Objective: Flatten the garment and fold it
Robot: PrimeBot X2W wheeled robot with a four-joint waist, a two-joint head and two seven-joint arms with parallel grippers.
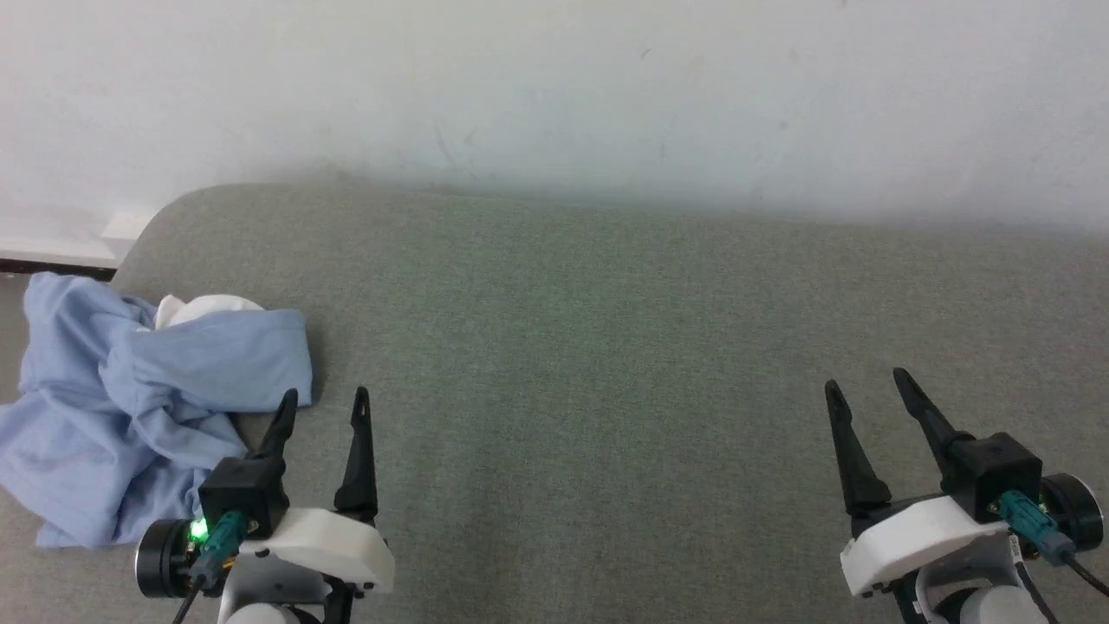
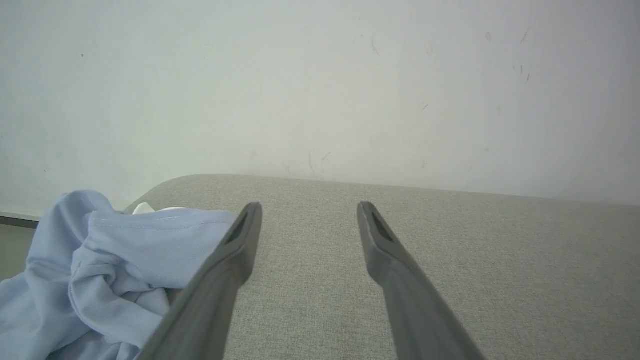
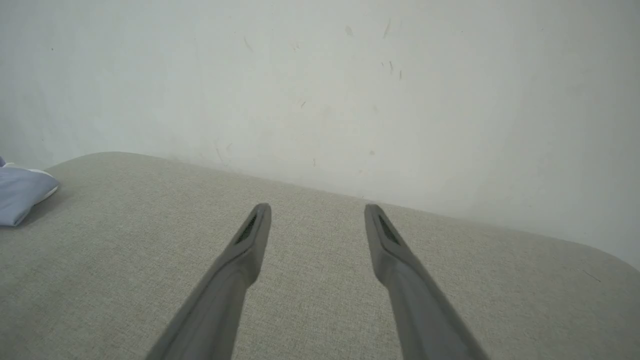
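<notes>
Nearest, lower left of the head view: left gripper [image 1: 326, 394], jaws spread wide, nothing between them, a green light [image 1: 199, 529] lit on its wrist. Lower right: right gripper [image 1: 866, 380], jaws likewise parted and empty, over bare pad, well apart from the left one. Next: garment [image 1: 130, 407], light blue, crumpled in a loose heap at the left end of the pad, folds bunched, a white collar [image 1: 212, 305] showing at its far side. The left gripper's outer finger [image 1: 282, 425] stands just beside the heap's right edge; whether it touches cannot be told. The left wrist view shows the heap to the left of that same finger. Beneath all: pad [image 1: 606, 347], grey-green woven fabric with a rounded far-left corner. Farthest: wall [image 1: 554, 87], off-white and faintly scuffed.
</notes>
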